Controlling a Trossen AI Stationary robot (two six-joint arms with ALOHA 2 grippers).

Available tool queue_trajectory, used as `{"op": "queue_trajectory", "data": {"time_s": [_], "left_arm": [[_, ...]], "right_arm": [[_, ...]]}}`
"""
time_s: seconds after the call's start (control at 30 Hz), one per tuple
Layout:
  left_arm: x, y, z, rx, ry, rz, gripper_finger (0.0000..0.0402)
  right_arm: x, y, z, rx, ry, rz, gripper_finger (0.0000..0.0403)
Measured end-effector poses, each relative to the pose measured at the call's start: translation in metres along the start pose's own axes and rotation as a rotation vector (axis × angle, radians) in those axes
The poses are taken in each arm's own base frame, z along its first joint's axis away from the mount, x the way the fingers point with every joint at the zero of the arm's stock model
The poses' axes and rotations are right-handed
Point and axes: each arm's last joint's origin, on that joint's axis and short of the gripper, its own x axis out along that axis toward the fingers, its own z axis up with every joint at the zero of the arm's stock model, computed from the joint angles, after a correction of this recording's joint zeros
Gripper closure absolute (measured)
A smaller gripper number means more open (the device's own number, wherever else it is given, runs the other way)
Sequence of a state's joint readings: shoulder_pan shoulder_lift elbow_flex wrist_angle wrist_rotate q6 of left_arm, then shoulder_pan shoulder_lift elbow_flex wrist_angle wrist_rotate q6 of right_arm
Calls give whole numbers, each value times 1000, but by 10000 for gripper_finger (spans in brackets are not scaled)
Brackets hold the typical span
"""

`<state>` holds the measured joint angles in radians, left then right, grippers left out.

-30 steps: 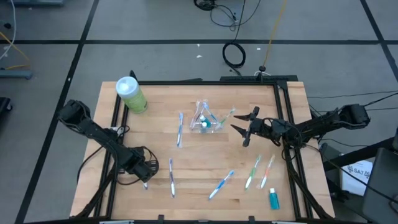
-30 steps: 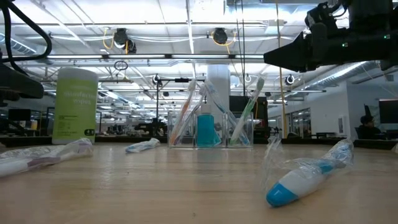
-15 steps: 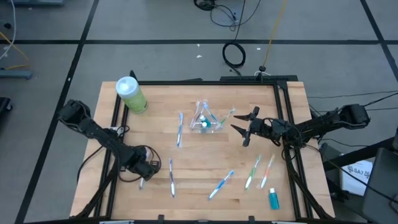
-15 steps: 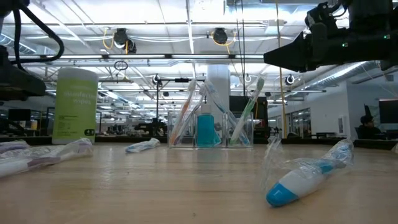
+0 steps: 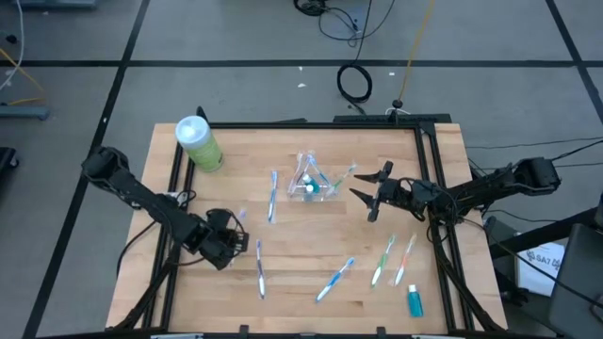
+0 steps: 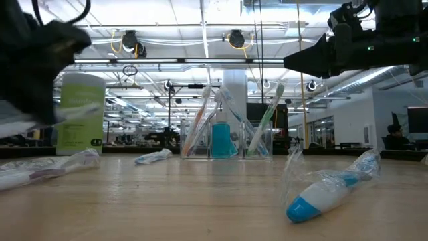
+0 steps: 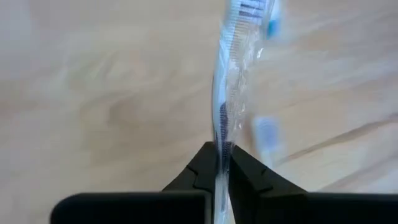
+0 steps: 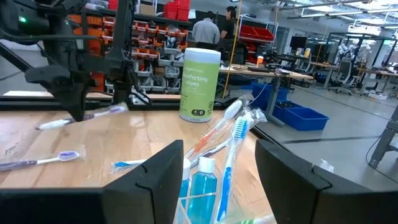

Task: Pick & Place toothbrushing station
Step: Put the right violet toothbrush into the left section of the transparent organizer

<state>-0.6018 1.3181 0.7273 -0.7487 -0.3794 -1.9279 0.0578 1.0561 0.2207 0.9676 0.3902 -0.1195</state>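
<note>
Left gripper [image 5: 229, 247] jaws clamped on a wrapped toothbrush [image 7: 231, 81], lifted near the counter [image 5: 311, 254] left edge, right gripper [image 5: 369, 196] jaws spread, empty, beside the clear cup [image 5: 311, 185] mid-counter, open counter between, low view and right wrist view show lift height.

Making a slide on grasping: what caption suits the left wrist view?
Left gripper shut on a plastic-wrapped toothbrush, held above the wooden table.

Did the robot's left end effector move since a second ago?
Yes. In the high view the left end effector, shut on a wrapped toothbrush, has moved up the picture toward the green canister and lifted off the table.
</note>
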Motion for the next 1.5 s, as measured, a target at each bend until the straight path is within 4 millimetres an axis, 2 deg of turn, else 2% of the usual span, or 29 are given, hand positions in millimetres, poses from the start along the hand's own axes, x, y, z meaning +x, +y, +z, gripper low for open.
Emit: {"op": "queue_trajectory", "data": {"time_s": [0.13,0.3,0.4,0.7,0.8,0.97,1.1,1.23,1.33,1.5], "left_arm": [[-9,-11,6,85,-104,-76,375],[-14,-31,16,195,-261,-200,394],[-13,-46,25,268,-325,-277,384],[-23,-89,65,496,-596,-490,395],[-27,-99,80,587,-682,-536,385],[-24,-104,105,718,-767,-517,382],[-20,-101,126,702,-809,-456,395],[-17,-98,144,684,-851,-405,386],[-9,-97,152,686,-857,-360,379],[15,-105,159,681,-868,-360,395]], "right_arm": [[0,0,0,6,0,0,209],[0,0,0,49,1,0,209],[0,0,0,52,1,0,209],[0,0,0,52,1,0,211],[0,0,0,52,1,0,211],[0,0,0,52,1,0,213],[0,0,-1,49,9,1,212],[0,0,-1,49,8,1,212],[0,0,-1,49,8,1,215],[0,0,-1,49,7,0,213]]}}
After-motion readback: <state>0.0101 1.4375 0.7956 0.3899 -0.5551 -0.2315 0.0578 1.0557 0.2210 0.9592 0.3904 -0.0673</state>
